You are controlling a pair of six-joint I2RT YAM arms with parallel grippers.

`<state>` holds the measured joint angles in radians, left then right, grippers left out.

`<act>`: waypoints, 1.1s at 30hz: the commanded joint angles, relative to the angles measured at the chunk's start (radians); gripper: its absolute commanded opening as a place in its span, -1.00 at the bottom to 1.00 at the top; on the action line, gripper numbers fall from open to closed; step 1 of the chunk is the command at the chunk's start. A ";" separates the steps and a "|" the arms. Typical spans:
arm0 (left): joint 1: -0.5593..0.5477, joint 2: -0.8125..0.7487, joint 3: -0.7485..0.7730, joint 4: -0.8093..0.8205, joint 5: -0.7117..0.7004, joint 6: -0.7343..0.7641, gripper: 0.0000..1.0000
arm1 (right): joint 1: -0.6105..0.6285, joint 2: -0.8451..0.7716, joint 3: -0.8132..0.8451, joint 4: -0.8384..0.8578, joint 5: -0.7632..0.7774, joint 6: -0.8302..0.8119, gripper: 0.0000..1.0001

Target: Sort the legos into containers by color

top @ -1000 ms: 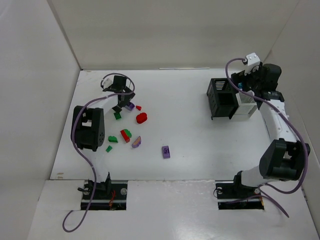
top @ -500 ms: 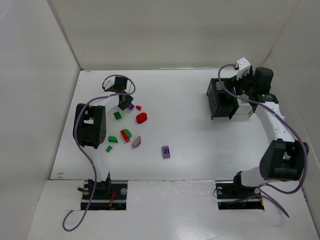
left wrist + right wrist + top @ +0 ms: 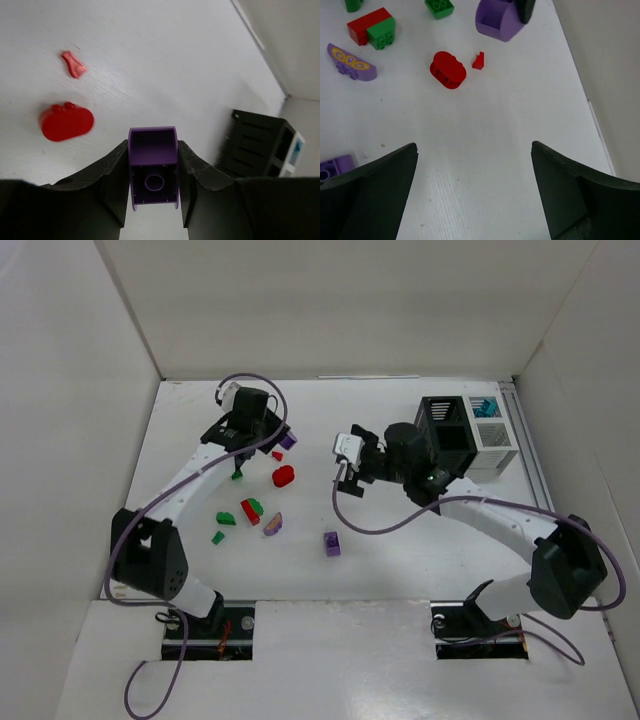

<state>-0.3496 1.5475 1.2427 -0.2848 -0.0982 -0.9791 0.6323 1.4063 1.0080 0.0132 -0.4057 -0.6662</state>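
Between the fingers of the left gripper (image 3: pixel 153 145) sits a purple lego (image 3: pixel 153 170). It is pinched on its two flat side walls, with the hollow underside turned toward the wrist camera and the rounded end pointing away. It appears raised off the tabletop (image 3: pixel 400 530), at the far-left part of it, just beside a small red piece (image 3: pixel 277 455) and near a rounded red brick (image 3: pixel 283 476).

I judge this lego to be light, stiff and smooth. It will not bend or break, but the hard plastic can slip or turn between the fingers if the hold is off-centre. The flat side walls are the right place to hold it; the curved end would slide away.

The other legos lie loose nearby: a red and green pair (image 3: pixel 250 510), a curved purple piece (image 3: pixel 273 524) and another purple brick (image 3: pixel 332 544). Well apart, at the far right, stand the black container (image 3: pixel 432 412) and the white container (image 3: pixel 497 445), the latter with teal bricks (image 3: pixel 487 407) inside. The right gripper (image 3: pixel 474 146) is spread wide, holds nothing, and hovers between the pile and the containers.
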 commanded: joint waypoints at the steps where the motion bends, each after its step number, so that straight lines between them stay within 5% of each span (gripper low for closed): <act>1: -0.043 -0.087 -0.003 -0.106 -0.020 -0.140 -1.00 | 0.056 -0.044 -0.026 0.175 0.107 -0.035 1.00; 8: -0.150 -0.174 -0.037 -0.132 -0.040 -0.301 -1.00 | 0.251 -0.085 -0.106 0.419 0.383 -0.076 0.95; 20: -0.259 -0.270 -0.046 -0.132 -0.120 -0.403 -1.00 | 0.260 0.034 -0.029 0.479 0.298 -0.076 0.76; 27: -0.269 -0.279 -0.046 -0.132 -0.130 -0.405 -1.00 | 0.260 0.043 -0.006 0.479 0.298 -0.076 0.29; 33: -0.269 -0.290 -0.066 -0.119 -0.109 -0.405 -1.00 | 0.279 0.074 0.038 0.488 0.286 -0.076 0.29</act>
<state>-0.6140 1.2972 1.1961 -0.4145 -0.2073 -1.3792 0.8932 1.4639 0.9855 0.4339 -0.1104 -0.7448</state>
